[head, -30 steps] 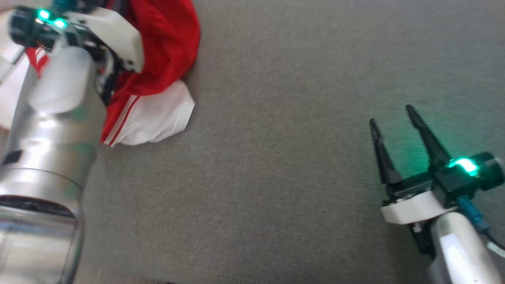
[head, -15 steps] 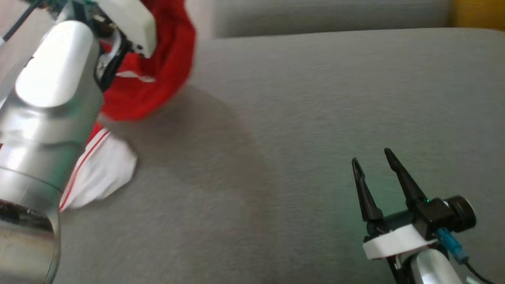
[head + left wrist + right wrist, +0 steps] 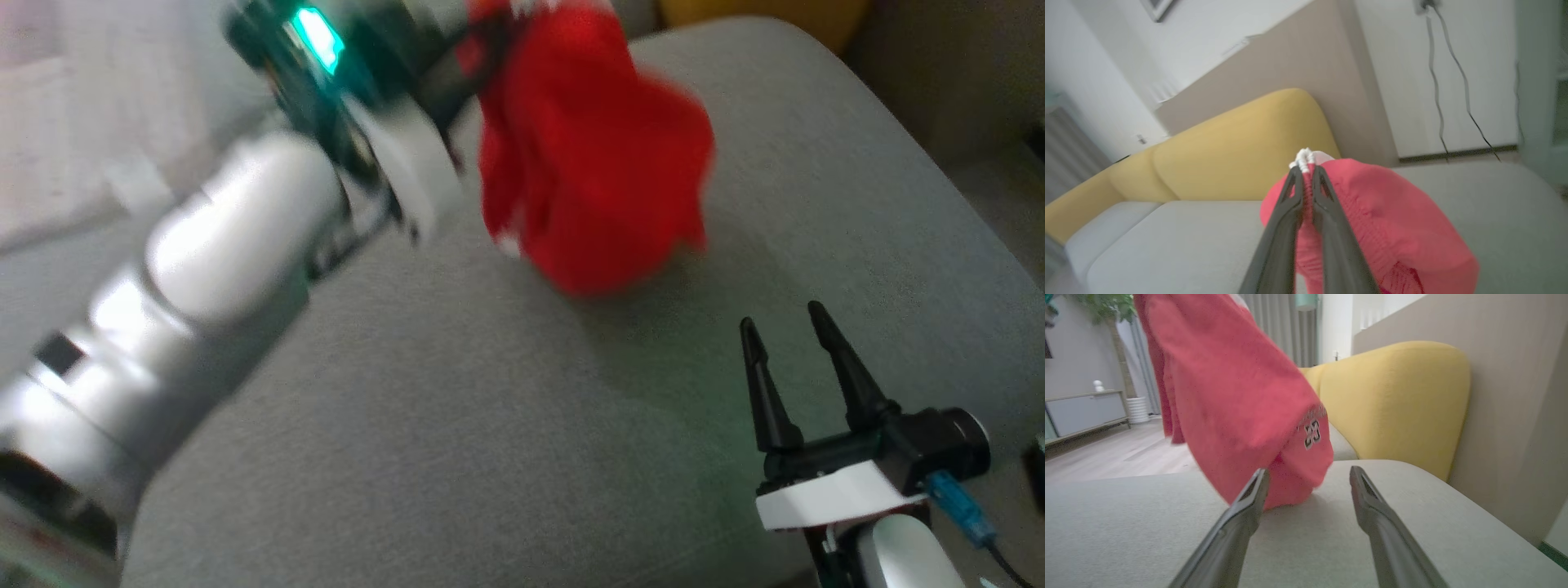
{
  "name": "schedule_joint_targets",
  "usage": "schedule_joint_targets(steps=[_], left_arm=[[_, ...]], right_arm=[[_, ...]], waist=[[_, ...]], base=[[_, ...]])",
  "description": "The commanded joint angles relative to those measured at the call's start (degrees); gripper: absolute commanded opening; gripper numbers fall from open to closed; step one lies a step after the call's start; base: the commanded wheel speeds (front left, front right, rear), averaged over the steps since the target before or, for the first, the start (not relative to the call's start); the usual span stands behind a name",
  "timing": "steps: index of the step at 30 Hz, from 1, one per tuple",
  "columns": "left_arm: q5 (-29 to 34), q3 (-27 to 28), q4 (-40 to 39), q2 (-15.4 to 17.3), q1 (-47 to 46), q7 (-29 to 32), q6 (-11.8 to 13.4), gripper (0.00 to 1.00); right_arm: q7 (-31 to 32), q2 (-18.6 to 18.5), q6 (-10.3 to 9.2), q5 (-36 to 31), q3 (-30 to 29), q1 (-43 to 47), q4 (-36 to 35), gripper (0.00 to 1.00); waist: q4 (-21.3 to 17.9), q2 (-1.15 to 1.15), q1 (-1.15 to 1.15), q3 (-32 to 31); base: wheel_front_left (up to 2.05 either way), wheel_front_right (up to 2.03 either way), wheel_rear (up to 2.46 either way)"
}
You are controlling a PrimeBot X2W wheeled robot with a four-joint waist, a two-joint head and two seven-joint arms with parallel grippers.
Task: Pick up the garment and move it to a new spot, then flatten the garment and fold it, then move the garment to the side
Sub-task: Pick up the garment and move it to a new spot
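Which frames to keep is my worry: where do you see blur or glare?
Head view: left arm and red garment smeared by motion, right gripper sharp. Left wrist view: left gripper crisp, picture's edges soft. Right wrist view: sharp overall.

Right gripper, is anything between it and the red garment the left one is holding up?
Nothing visible stands in the way. The open right gripper points at the garment across bare grey cushion. The garment hangs from the left gripper, which is shut on its fabric.
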Motion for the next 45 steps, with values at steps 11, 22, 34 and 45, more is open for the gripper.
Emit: schedule_joint_targets(steps=[11,22,34,45], left_arm=[[11.42,-10.76,8.39,-4.13,19.22,-14.23,9.56,0.00],[8.57,3.13,0.52,-7.51,36.00,-18.00,20.77,1.00],[13.30,30.42,-18.43,-10.94,60.95,-18.02,24.34,1.00],[24.23,38.49,-21.71,-14.99,71.52,-18.02,18.46,1.00]], right_arm=[[-0.14,0.10,0.37,2.30,-0.49,-3.68,-2.28,1.00],[-0.14,0.10,0.37,0.58,-3.53,-0.15,-1.03,1.00],[-0.14,0.10,0.37,3.60,-7.26,4.67,0.58,1.00],[-0.14,0.10,0.37,3.29,-6.26,7.73,0.76,1.00]], waist=[[-2.21,-0.01,0.01,8.04],[9.00,-0.01,0.01,0.94],[18.59,-0.01,0.01,-5.09],[19.59,-0.01,0.01,-6.32]], base=[[0.00,0.00,0.00],[0.00,0.00,0.00],[0.00,0.00,0.00],[0.00,0.00,0.00]])
